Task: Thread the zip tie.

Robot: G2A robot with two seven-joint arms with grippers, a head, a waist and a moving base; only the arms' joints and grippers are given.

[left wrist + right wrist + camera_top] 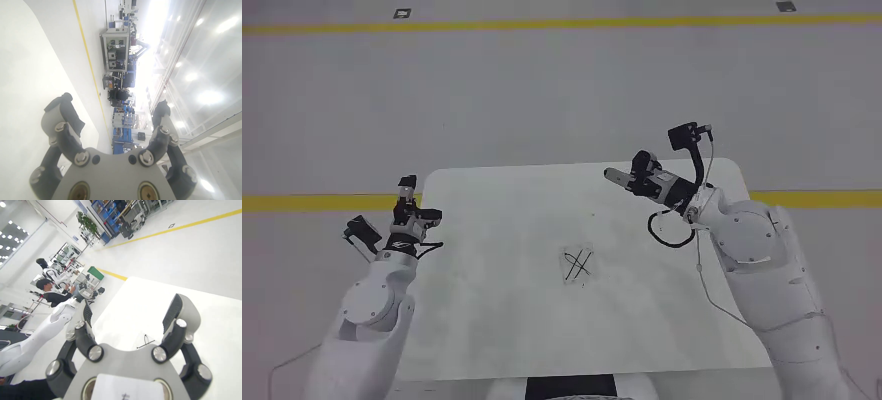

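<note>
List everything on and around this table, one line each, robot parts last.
table: one, white, between the two arms
zip ties: count unclear, black thin strips, crossed near the table's middle
floor lines: two, yellow, one level with the table's far edge, one farther off
bin: one, green, on the floor beyond the table
left hand: one, grey and black, open, at the table's left edge
right hand: one, grey and black, open, above the table's far right part

Beneath the right gripper [131, 299] lies a white rounded-corner table [151, 291]. Past it, glossy pale grey floor [179, 256] carries a yellow tape line [170, 229], with blue storage racks [105, 211], a leafy green tree [88, 224] and a green bin [95, 273] beyond. Ahead of the left gripper [114, 100] stands a grey metal-framed cabinet [115, 51] under bright ceiling lights [208, 96].
</note>
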